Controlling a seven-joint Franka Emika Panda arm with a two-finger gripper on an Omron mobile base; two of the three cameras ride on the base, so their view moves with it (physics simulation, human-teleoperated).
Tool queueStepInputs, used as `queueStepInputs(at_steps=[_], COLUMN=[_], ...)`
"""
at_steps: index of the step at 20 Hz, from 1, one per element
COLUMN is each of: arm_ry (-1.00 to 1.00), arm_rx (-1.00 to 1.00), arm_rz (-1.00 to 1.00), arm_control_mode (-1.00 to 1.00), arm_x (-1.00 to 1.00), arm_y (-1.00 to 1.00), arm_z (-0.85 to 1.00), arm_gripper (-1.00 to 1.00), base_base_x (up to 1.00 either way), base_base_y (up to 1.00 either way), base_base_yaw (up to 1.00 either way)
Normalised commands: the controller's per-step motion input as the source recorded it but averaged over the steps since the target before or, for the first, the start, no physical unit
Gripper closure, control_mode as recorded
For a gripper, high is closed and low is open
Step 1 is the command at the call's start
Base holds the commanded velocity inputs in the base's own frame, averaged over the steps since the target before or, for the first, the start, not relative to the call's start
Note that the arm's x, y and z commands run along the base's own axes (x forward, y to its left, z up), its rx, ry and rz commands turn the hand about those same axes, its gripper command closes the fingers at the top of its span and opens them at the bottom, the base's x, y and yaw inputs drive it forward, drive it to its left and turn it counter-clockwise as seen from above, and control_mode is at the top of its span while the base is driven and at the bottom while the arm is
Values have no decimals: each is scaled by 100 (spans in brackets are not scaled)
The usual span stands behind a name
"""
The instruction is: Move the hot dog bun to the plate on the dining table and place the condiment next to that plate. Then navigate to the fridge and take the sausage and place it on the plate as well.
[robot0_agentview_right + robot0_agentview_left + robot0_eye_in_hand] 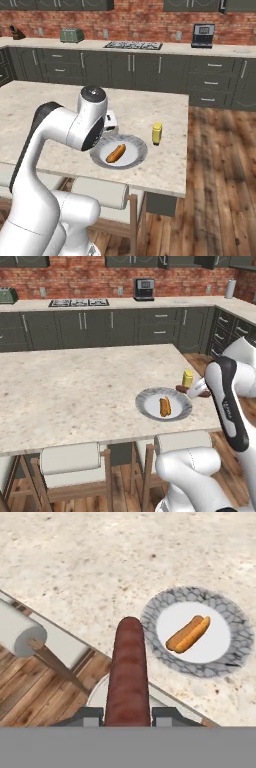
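My gripper (128, 717) is shut on the reddish-brown sausage (128, 672), which sticks out lengthwise between the fingertips (90, 716). It hangs over the near edge of the dining table (75, 391), just beside the grey-rimmed plate (200, 594). The orange-tan hot dog bun (188, 633) lies in the plate's white centre. From the left base view the sausage (182, 389) and gripper (196, 390) hover at the right side of the plate (145, 397), near the yellow condiment (187, 378) standing behind them. The right base view shows the bun (116, 153), plate (137, 145) and condiment (157, 133), with my arm covering the hand.
White-cushioned stools (70, 458) stand tucked under the table's near edge, one below the gripper (20, 632). A stone counter over dark cabinets (100, 326) runs along the brick wall with a cooktop (79, 303), coffee machine (144, 289) and toaster (72, 35). Wooden floor (220, 165) lies right of the table.
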Motion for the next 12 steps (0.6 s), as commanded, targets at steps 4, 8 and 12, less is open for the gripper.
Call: queueStepInputs(at_steps=[4, 8, 12], arm_ry=[9, 4, 0], arm_rx=[-11, -4, 0], arm_rz=[4, 15, 21], arm_control_mode=[-100, -100, -100], arm_x=[30, 38, 29], arm_y=[-11, -23, -22], arm_z=[-36, -39, -34], arm_gripper=[100, 100, 100], base_base_x=[0, 0, 0], base_base_y=[0, 0, 0], base_base_yaw=[0, 0, 0])
